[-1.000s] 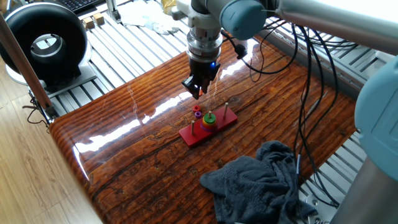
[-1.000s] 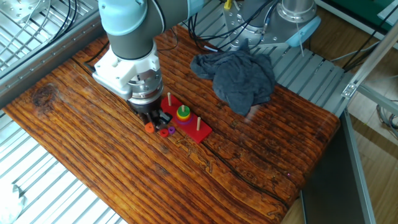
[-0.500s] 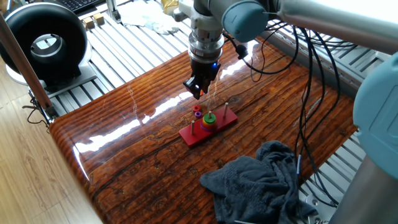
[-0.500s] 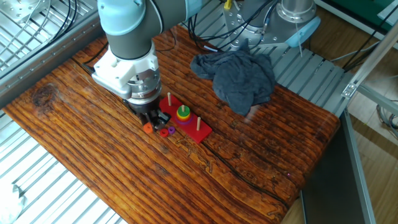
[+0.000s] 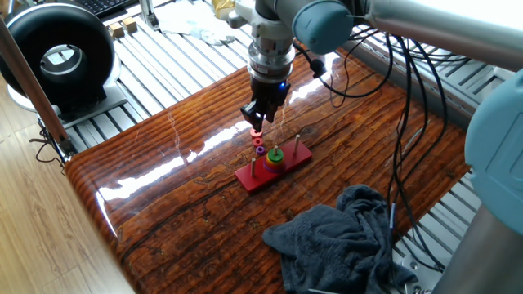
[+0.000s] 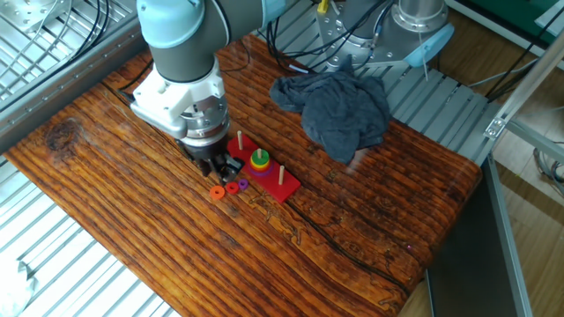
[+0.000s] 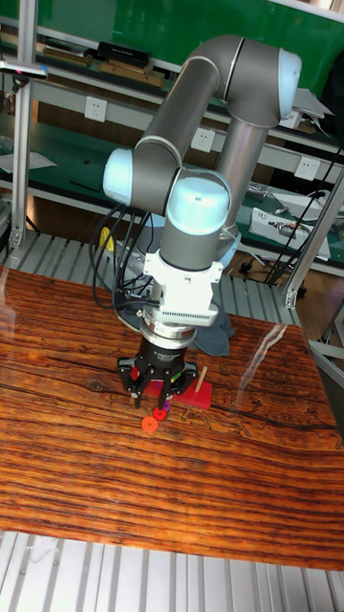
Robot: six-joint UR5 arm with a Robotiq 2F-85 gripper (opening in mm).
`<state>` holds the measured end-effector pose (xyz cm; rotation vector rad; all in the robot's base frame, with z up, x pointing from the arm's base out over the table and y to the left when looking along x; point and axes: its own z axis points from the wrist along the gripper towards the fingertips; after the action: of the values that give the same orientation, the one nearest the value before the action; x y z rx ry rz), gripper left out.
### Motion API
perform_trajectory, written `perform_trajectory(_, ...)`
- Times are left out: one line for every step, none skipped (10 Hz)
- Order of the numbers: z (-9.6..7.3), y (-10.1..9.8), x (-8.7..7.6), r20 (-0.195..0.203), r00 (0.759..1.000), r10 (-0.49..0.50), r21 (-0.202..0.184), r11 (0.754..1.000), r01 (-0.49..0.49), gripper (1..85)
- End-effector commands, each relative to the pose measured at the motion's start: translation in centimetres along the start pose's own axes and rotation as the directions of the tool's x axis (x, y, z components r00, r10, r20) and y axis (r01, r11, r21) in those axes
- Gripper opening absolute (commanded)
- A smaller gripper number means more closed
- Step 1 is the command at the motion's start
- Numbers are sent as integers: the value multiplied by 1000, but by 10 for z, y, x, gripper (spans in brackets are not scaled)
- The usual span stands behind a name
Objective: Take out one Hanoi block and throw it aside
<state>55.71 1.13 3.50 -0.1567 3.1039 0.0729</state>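
The Hanoi block point(image 6: 217, 193), a tiny orange-red ring, lies flat on the wooden table just off the red peg board point(image 6: 280, 189). It also shows as the block point(image 7: 150, 423) and the block point(image 5: 256, 131), directly under the fingertips. My gripper point(image 6: 214, 169) hangs a little above it, open, with nothing between its fingers; gripper point(image 5: 257, 121), gripper point(image 7: 159, 387). A second red ring point(image 6: 233, 187) and a small purple ring point(image 6: 243, 184) lie beside the block. On the board's middle peg sits a stack topped by a green disc point(image 6: 259, 158).
A crumpled grey cloth point(image 6: 339, 106) lies on the table beyond the board, near the table edge point(image 5: 343, 237). Black cables point(image 5: 400, 106) hang from the arm. A black round device point(image 5: 61, 57) stands off the table's far left corner.
The orange-red block has left the gripper's fingers and dropped to the table beside the other loose rings. The gripper has opened and stayed almost in place.
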Motion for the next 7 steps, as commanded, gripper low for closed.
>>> perform_trajectory(-15, 1, 8, 1, 1000, 16, -4, 1000, -16, 330)
perform_trajectory(-24, 1, 8, 5, 1000, 22, -1, 1000, -22, 280)
perform_trajectory(-31, -1, 7, 5, 1000, 30, 11, 999, -30, 180)
perform_trajectory(-38, -3, 5, 4, 999, 43, 26, 999, -43, 123)
perform_trajectory(-46, -7, 3, 8, 998, 62, 51, 997, -62, 103)
perform_trajectory(-49, -10, -1, 25, 996, 89, 63, 994, -90, 47)
perform_trajectory(-47, -17, -4, 32, 996, 84, 85, 993, -87, 10)
